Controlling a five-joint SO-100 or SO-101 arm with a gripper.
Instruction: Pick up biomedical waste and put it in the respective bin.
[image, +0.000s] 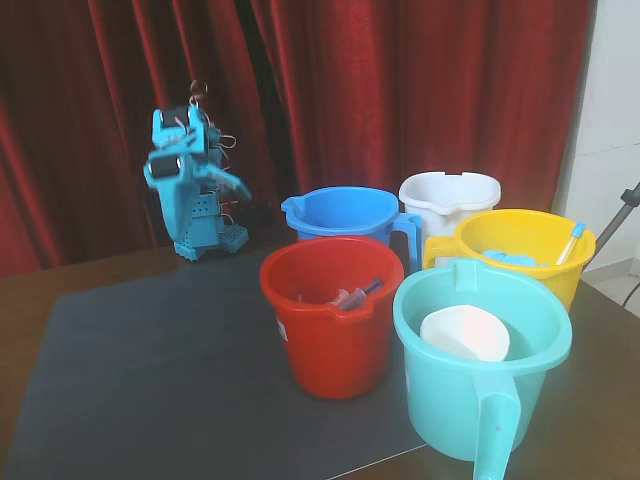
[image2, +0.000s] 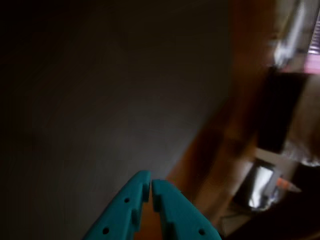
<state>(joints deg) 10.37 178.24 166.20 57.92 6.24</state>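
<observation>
Syringe is lying inside the red bucket, I'm seeing, while my pincer is sitting pressed together, seemingly empty in the blurred wrist view.

You have five buckets: one red bucket, one blue bucket, one white bucket, one yellow bucket, one teal bucket, one syringe, one dropper stick, one arm, one dark mat.
</observation>
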